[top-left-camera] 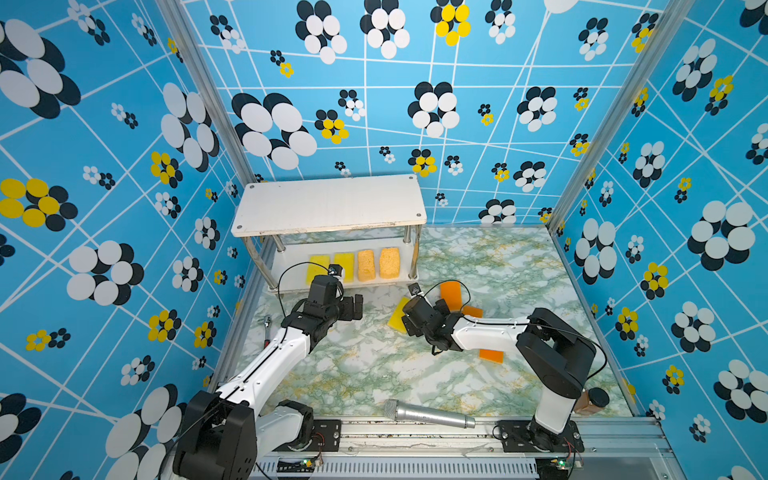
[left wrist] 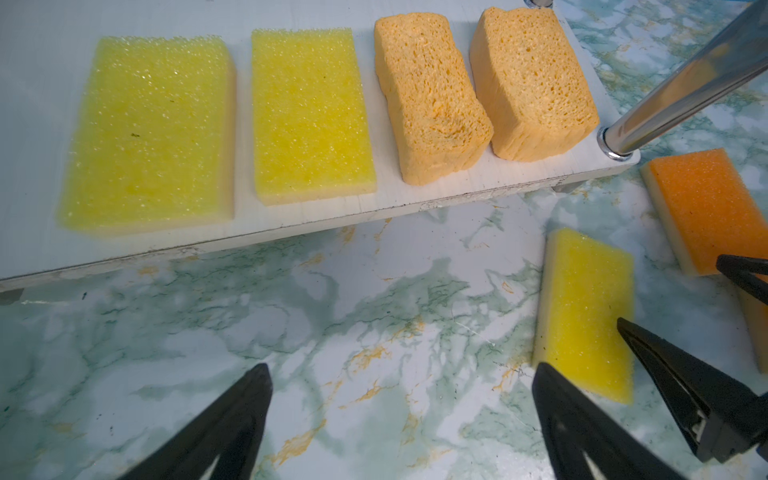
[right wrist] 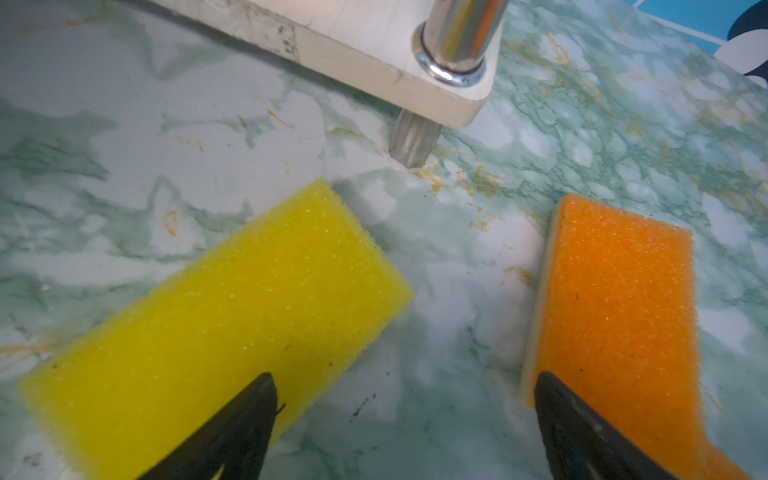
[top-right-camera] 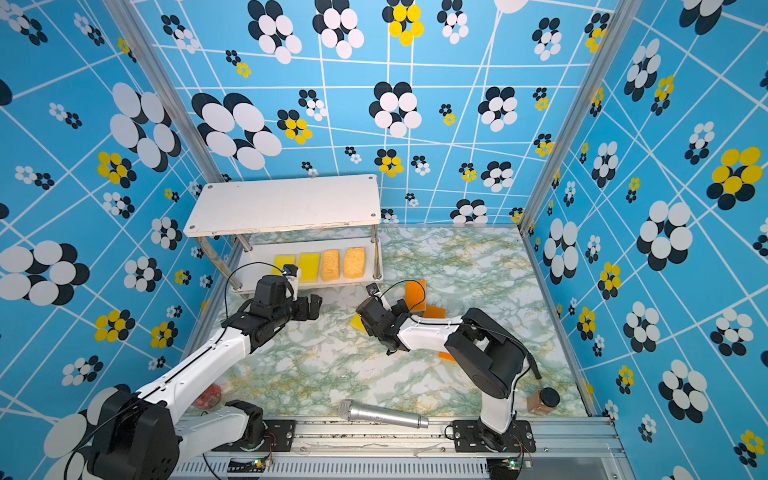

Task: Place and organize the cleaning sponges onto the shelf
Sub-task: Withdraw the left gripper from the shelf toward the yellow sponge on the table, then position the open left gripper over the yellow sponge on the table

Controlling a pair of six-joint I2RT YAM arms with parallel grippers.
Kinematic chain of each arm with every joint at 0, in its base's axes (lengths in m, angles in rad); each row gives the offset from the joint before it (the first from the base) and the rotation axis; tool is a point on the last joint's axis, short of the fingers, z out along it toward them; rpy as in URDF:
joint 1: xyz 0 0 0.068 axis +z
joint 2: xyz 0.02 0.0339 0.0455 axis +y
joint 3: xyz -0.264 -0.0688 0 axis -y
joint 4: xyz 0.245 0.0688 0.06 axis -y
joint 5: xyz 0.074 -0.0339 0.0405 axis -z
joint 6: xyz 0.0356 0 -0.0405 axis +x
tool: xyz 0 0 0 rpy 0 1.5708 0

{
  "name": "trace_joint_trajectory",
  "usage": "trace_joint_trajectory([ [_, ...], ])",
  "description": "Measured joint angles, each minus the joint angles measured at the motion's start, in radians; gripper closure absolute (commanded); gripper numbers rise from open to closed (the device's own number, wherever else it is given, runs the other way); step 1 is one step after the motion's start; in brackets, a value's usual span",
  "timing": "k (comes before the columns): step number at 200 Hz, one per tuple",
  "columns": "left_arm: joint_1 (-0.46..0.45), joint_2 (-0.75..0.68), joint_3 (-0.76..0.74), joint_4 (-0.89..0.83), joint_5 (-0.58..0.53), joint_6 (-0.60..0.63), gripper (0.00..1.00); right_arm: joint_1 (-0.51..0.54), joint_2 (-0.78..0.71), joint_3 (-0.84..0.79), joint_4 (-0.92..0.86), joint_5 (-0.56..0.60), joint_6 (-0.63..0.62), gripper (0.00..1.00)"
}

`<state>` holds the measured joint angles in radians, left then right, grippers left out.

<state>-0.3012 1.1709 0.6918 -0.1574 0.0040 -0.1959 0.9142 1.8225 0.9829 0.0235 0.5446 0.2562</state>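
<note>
The white two-tier shelf (top-left-camera: 328,203) stands at the back left. Its lower board (left wrist: 415,199) carries two yellow sponges (left wrist: 149,133) (left wrist: 309,112) and two tan porous sponges (left wrist: 428,95) (left wrist: 532,79) in a row. On the table lie a yellow sponge (right wrist: 216,324) and three orange sponges (right wrist: 619,316) (top-left-camera: 472,311) (top-left-camera: 491,356). My left gripper (left wrist: 401,370) hangs open and empty over bare table in front of the shelf. My right gripper (right wrist: 401,376) is open and low, one finger over the yellow sponge, the other over the orange one.
A silver microphone (top-left-camera: 428,414) lies at the front edge. A brown jar with a black lid (top-left-camera: 592,401) stands front right. A small metal tool (top-left-camera: 267,328) lies by the left wall. The shelf's chrome leg (right wrist: 457,37) is just ahead of my right gripper.
</note>
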Motion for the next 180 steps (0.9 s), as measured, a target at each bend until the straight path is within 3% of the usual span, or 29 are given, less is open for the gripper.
trace_joint_trajectory([
  [77, -0.100, 0.049, 0.000, 0.008, -0.018, -0.022, 0.01, 0.001, -0.042, -0.056, 0.056, -0.190, -0.040, 0.01],
  [180, -0.238, 0.121, 0.000, 0.052, -0.051, -0.051, 0.01, -0.021, -0.196, -0.155, 0.063, -0.216, -0.058, 0.01],
])
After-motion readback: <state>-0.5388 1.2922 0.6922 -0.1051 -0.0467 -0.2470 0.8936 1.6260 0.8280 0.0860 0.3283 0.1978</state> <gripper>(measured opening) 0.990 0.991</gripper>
